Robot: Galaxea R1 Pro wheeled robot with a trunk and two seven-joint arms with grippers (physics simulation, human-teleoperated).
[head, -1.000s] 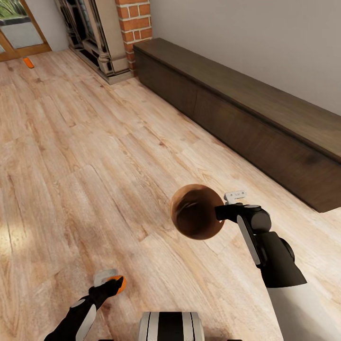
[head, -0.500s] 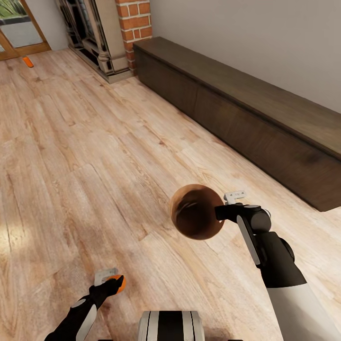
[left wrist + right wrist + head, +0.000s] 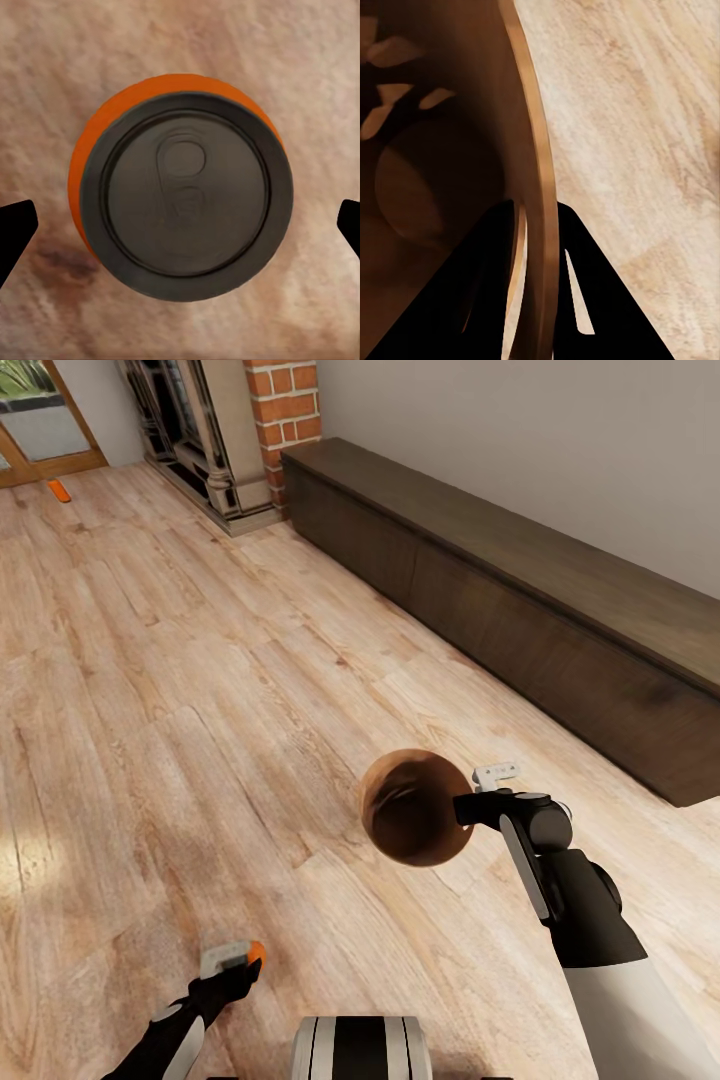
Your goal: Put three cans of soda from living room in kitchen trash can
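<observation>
Right hand (image 3: 478,807) clamped on the bin (image 3: 413,807) rim, one finger (image 3: 480,300) inside the wall and one outside, holding it tilted above the floor (image 3: 200,710), dark inside facing the camera. Left hand (image 3: 232,972) low at the near edge, spread wide, fingertips (image 3: 15,232) well apart either side of an orange can (image 3: 184,187) standing upright on the floor, seen top-on with its dark lid and tab, not touching it. Beyond: long dark cabinet (image 3: 540,600) along the wall, brick fireplace (image 3: 285,405) at its far end. Second orange can (image 3: 60,491) standing far off by the door.
</observation>
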